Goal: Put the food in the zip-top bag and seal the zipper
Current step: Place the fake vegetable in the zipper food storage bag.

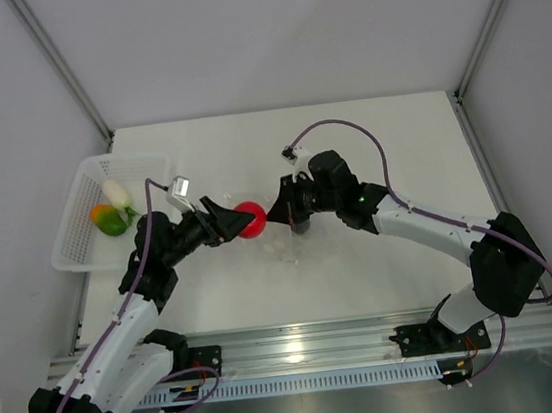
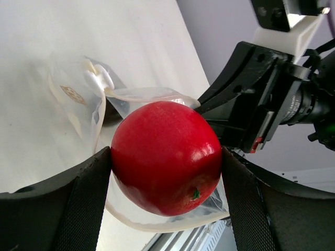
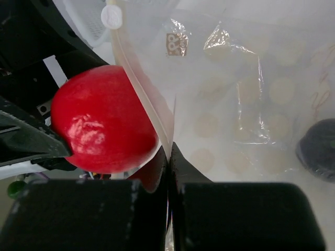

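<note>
White table (image 1: 370,155) — a perforated basket (image 1: 72,250) rests at left.

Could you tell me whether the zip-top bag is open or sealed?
Open: the zip-top bag's rim gapes at the red tomato held in the left gripper.

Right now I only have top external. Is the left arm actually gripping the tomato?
Observer: Yes. The left wrist view shows the left fingers pressed against both sides of the red tomato.
Operator: Has the right got the bag?
Observer: Yes. The right fingers are shut on the zip-top bag, with its zipper edge pinched between them.
Operator: Mouth open?
Observer: Yes. In the left wrist view the rim loops under the tomato, which seems to sit at the opening, not fully inside.
</note>
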`<action>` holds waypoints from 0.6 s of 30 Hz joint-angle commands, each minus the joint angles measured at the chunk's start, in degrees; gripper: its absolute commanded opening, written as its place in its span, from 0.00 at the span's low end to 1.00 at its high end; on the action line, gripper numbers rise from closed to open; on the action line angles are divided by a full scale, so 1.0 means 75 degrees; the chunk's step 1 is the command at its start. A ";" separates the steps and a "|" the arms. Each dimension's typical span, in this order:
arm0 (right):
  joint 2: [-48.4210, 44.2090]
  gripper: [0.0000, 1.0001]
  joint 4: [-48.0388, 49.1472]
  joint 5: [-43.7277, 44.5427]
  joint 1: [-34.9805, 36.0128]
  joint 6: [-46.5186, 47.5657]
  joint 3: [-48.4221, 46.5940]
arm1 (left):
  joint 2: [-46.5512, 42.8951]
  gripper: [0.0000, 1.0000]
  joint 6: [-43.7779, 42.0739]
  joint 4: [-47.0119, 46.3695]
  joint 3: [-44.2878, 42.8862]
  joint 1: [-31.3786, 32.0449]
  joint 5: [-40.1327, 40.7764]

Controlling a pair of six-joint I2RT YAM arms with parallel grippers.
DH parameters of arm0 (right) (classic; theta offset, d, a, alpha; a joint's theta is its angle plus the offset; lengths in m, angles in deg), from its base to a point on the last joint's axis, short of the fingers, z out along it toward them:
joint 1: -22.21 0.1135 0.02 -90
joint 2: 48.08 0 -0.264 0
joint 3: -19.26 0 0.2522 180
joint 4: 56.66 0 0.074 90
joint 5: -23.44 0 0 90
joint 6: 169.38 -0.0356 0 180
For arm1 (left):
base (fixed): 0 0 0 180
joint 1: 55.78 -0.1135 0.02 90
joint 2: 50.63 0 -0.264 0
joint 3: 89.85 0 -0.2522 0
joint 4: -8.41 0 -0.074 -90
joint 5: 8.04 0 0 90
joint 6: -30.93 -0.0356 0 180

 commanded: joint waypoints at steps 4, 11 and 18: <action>-0.0813 0.00 -0.0591 -0.0072 0.0158 -0.0619 -0.0122 | -0.0723 0.01 -0.0289 0.0062 -0.0040 0.0616 0.1146; -0.1024 0.00 -0.0485 0.0151 0.0229 -0.0935 0.0136 | -0.0711 0.01 -0.0406 0.0310 -0.0017 0.1226 0.1756; -0.1247 0.00 -0.0380 0.0408 0.0229 -0.1252 0.0195 | -0.0665 0.11 -0.0523 0.0615 -0.0064 0.1590 0.2190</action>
